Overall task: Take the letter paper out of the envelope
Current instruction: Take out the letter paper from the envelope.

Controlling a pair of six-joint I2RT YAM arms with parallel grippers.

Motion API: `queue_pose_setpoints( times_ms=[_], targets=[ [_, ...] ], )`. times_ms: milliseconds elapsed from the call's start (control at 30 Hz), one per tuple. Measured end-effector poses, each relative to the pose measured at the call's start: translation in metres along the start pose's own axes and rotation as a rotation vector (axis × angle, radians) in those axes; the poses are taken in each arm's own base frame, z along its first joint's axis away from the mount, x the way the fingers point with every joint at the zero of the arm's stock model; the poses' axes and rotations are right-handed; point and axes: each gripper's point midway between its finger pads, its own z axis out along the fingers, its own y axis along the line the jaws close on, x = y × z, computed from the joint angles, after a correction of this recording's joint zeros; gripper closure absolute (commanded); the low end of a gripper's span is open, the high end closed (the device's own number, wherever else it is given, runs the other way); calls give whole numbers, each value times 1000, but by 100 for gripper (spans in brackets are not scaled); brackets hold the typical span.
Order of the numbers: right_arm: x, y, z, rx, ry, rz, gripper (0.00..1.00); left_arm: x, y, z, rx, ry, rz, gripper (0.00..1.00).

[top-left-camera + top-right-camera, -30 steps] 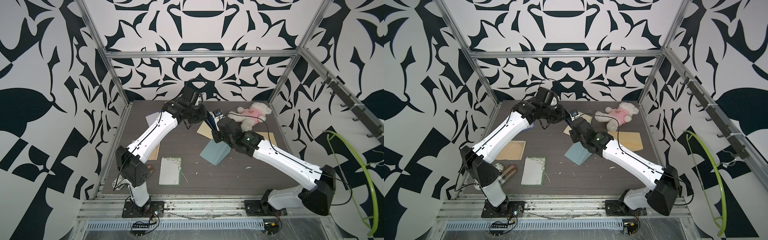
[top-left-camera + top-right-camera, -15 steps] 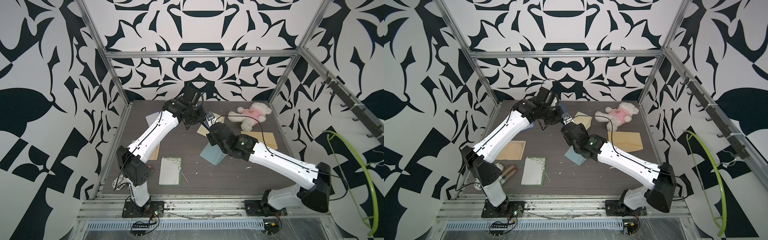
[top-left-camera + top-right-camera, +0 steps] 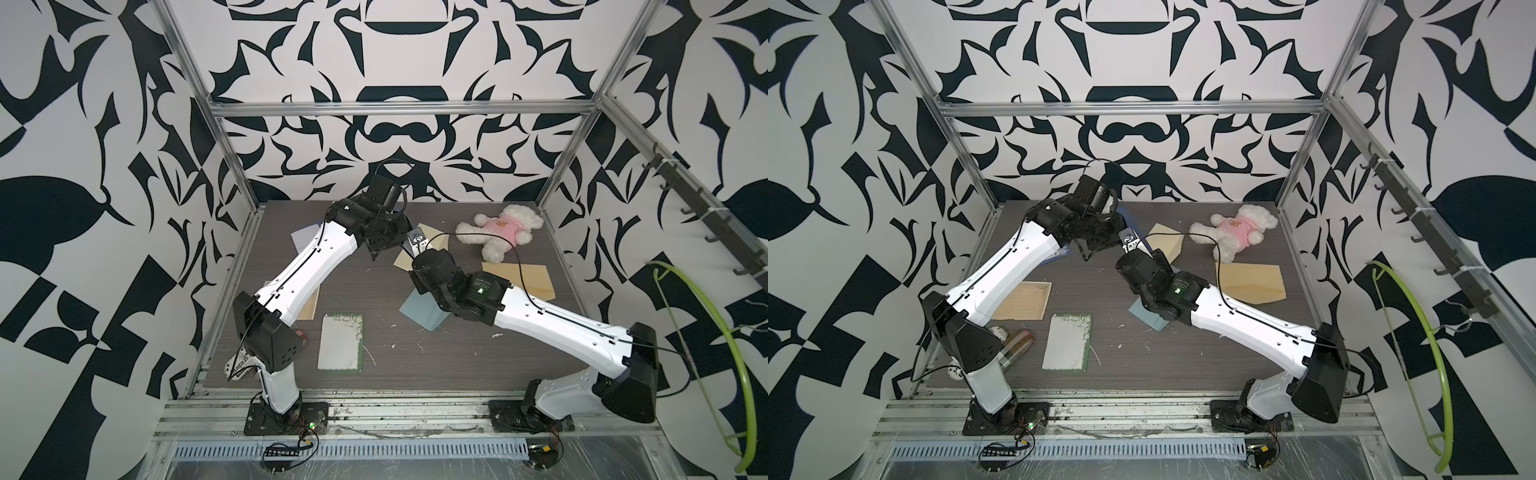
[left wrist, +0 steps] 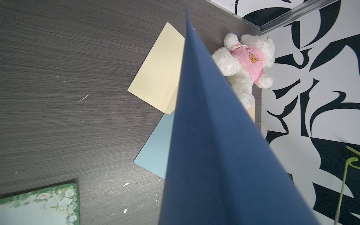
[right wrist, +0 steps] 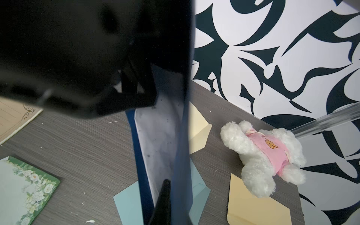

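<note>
White, smudged letter paper (image 5: 159, 136) sits inside the matte dark-blue envelope (image 5: 183, 152), mid-frame, held aloft. The left gripper (image 3: 401, 239) and right gripper (image 3: 417, 249) both pinch the envelope above the woodgrain table (image 3: 457, 365); fluffy bear (image 3: 505, 230) upper right.

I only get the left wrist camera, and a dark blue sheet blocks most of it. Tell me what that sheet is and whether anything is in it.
Observer: It is a dark blue envelope. The right wrist view looks into its open mouth and shows white letter paper inside.
Operator: Now say what is holding it at the mouth.
Observer: The right end effector, shut. One of its fingers shows inside the mouth, in front of the paper and against the blue wall. Its other finger is hidden behind that wall.
</note>
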Motion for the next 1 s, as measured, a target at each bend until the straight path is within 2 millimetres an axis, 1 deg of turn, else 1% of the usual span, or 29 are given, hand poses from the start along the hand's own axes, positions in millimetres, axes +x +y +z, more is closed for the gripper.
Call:
queue_pose_setpoints(
  times_ms=[167,333,467,667,833,1000],
  targets=[
    [2,0,0,-16,14,18,100,1,-2,0,15,3,-21,100],
    [3,-7,2,-20,44,57,100,3,-5,0,35,17,-48,100],
    [15,-11,11,-6,107,67,100,3,-14,-9,76,16,-72,100],
    [34,-11,22,11,192,72,100,2,-19,-17,104,12,-110,100],
    [40,-17,24,10,230,104,100,3,-22,-21,119,15,-137,100],
    [47,-27,28,18,271,171,100,0,-30,-29,157,3,-153,100]
  ],
)
